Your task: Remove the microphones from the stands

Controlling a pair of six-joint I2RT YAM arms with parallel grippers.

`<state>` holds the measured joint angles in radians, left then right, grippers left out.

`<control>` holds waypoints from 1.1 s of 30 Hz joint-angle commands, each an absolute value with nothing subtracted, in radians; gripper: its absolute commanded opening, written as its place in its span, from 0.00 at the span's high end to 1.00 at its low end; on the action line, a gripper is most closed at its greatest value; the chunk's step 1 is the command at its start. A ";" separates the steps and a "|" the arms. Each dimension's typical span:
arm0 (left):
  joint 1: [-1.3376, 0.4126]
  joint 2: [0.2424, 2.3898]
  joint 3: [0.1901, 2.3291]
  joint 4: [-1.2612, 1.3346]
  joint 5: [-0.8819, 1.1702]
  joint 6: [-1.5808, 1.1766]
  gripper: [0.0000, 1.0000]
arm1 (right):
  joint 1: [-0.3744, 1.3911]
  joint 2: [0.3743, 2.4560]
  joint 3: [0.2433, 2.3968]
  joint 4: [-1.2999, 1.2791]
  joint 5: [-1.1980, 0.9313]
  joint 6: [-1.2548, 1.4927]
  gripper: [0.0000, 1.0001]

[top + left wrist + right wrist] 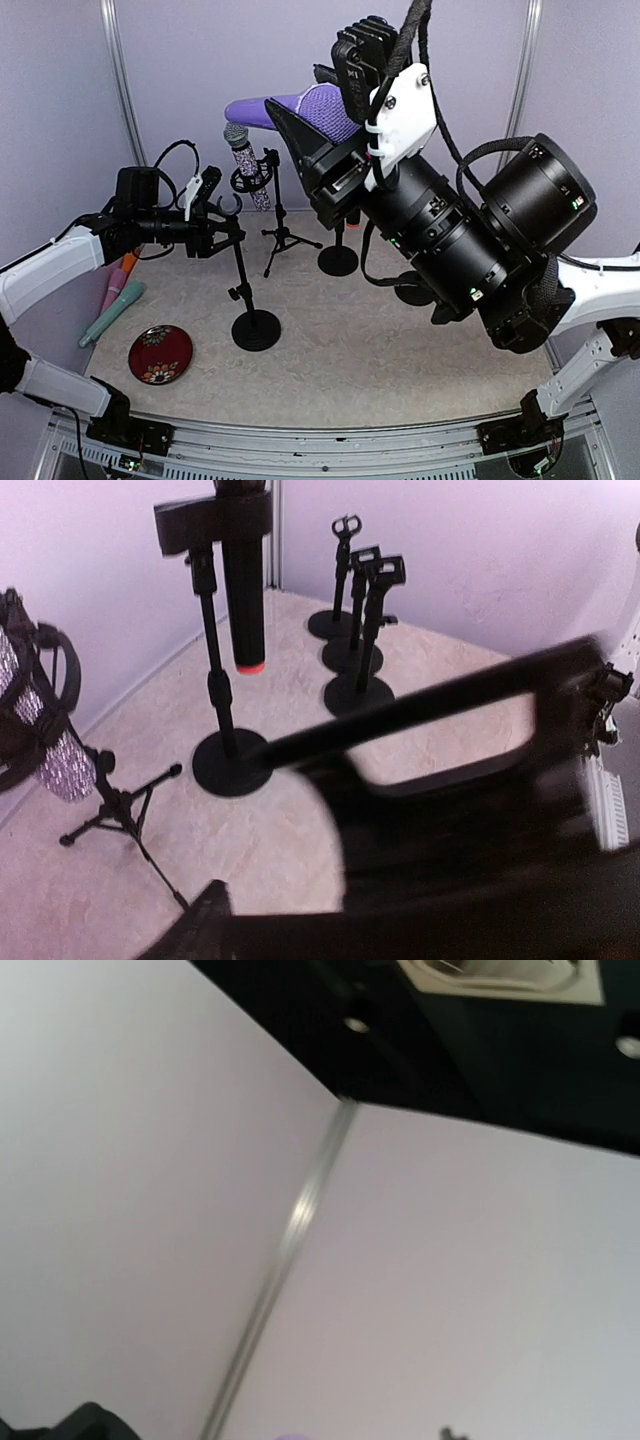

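One right tool (303, 120), raised high, holds purple microphone (250, 108).

Lying left of the black round-base metal stand (255, 330), teal plastic microphone (112, 313); hanging up right of it, purple mesh-headed microphone (250, 110).

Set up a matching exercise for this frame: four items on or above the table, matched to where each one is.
Items:
1. purple microphone
2. glittery microphone
3. teal microphone
4. red dish

Places:
A. lying on its side by the left wall
B. in the right gripper, above the table
C. rim up, just left of the foot of the round-base stand
D. clipped in the tripod stand

Pairs: 1-B, 2-D, 3-A, 4-C
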<state>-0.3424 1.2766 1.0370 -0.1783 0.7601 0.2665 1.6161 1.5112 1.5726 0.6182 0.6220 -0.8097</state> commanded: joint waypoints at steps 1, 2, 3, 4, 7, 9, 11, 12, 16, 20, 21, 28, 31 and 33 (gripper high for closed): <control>-0.322 1.247 1.075 -0.443 0.704 0.415 0.01 | 1.586 1.535 1.562 0.563 0.674 -0.714 1.00; -0.314 1.215 1.080 -0.489 0.701 0.459 0.01 | 1.576 1.530 1.556 0.529 0.667 -0.668 1.00; -0.304 1.190 1.085 -0.544 0.701 0.516 0.01 | 1.563 1.522 1.552 0.483 0.647 -0.609 1.00; -0.291 1.165 1.091 -0.600 0.701 0.570 0.01 | 1.547 1.512 1.548 0.437 0.616 -0.546 1.00; -0.246 1.098 1.102 -0.747 0.685 0.707 0.01 | 1.500 1.497 1.531 0.344 0.520 -0.378 1.00; -0.177 1.061 1.117 -0.836 0.690 0.790 0.01 | 1.476 1.502 1.531 0.301 0.460 -0.302 1.00; -0.128 1.032 1.137 -0.924 0.714 0.875 0.01 | 1.458 1.519 1.540 0.266 0.406 -0.248 1.00; -0.110 1.022 1.148 -0.962 0.722 0.910 0.01 | 1.449 1.532 1.546 0.247 0.383 -0.223 1.00; -0.092 0.979 1.185 -1.076 0.737 1.024 0.01 | 1.415 1.598 1.580 0.192 0.277 -0.111 1.00; -0.100 0.939 1.184 -1.084 0.768 1.053 0.04 | 1.391 1.679 1.619 0.173 0.190 -0.050 1.00; -0.107 0.936 1.183 -1.087 0.770 1.055 0.05 | 1.386 1.703 1.641 0.168 0.177 -0.042 1.00; -0.146 0.947 1.205 -1.109 0.803 1.053 0.13 | 1.353 1.823 1.719 0.196 0.094 0.018 1.00; -0.166 0.949 1.203 -1.114 0.819 1.050 0.15 | 1.335 1.862 1.747 0.229 0.050 0.058 1.00; -0.177 0.954 1.205 -1.115 0.827 1.040 0.17 | 1.328 1.890 1.774 0.232 0.033 0.075 1.00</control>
<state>-0.1558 0.9497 1.1706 -1.0927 0.7761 1.0374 1.3441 1.8534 1.7020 0.1719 0.1108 0.0059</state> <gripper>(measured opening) 0.848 0.441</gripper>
